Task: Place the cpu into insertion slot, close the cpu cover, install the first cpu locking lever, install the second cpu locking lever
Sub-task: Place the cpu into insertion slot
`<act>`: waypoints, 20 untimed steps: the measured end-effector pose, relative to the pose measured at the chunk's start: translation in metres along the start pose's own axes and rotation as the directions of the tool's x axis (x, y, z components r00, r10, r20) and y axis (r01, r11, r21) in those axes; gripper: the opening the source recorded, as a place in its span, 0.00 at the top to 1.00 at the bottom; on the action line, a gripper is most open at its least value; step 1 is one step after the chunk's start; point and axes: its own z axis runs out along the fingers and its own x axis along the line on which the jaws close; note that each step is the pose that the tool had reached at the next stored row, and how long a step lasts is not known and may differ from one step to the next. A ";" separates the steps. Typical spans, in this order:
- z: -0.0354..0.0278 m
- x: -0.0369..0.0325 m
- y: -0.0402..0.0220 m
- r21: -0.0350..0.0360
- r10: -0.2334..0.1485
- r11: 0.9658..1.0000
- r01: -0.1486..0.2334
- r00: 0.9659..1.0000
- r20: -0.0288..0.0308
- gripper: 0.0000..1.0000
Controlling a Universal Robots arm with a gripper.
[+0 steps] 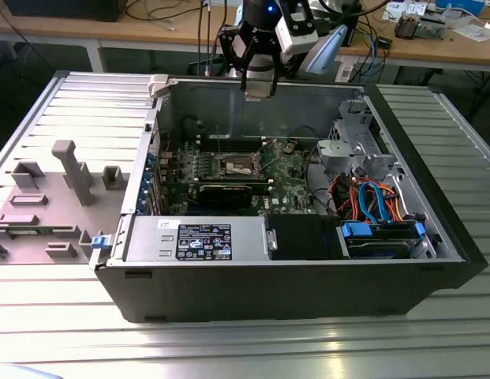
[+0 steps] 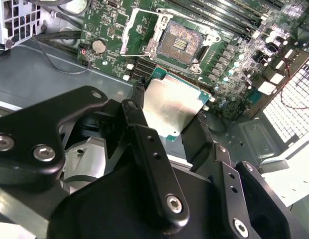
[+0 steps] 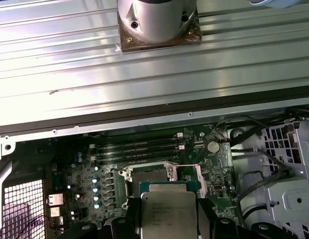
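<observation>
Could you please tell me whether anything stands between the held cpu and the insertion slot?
Nothing visible does. The cpu, gripped by the end effector, hangs above the motherboard. The insertion slot lies bare, with the cpu cover swung open beside it.

The exterior view looks obliquely down into the open computer case (image 1: pixel 292 284) from well back. Both wrist views look closely past the end effector (image 2: pixel 169 119) onto the motherboard (image 3: pixel 84 174), sharing the held cpu (image 3: pixel 168 211) and the insertion slot (image 2: pixel 180 44).
</observation>
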 end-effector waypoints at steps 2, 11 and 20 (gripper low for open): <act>0.0000 0.0000 0.0000 0.000 0.002 1.000 -0.002 1.000 0.000 0.45; 0.0005 0.0000 -0.0001 -0.001 0.057 0.998 -0.057 0.998 0.006 0.45; 0.0005 0.0000 -0.0001 -0.001 0.062 0.998 -0.062 0.998 0.007 0.45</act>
